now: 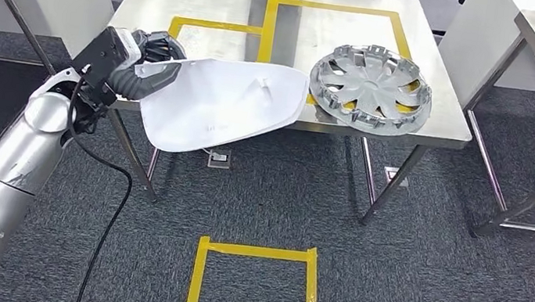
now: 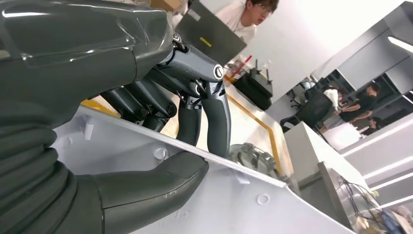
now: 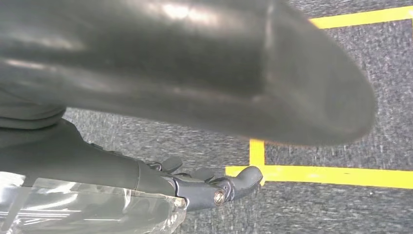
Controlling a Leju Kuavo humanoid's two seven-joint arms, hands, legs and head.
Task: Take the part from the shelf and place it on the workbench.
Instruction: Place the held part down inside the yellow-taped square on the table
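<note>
Left hand: white part is gripped at its near-left end; long axis is stretched rightward toward the workbench
Right hand: hung beside the body; nothing is held; fingers loosely curled

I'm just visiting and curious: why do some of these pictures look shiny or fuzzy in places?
Head view: sharp overall, with ceiling light glaring off the steel workbench. Left wrist view: the left robot hand holding the white part is crisp; the background is washed out by bright light. Right wrist view: a big dark shape close to the lens is blurred; the right robot hand and carpet are clearer.
</note>
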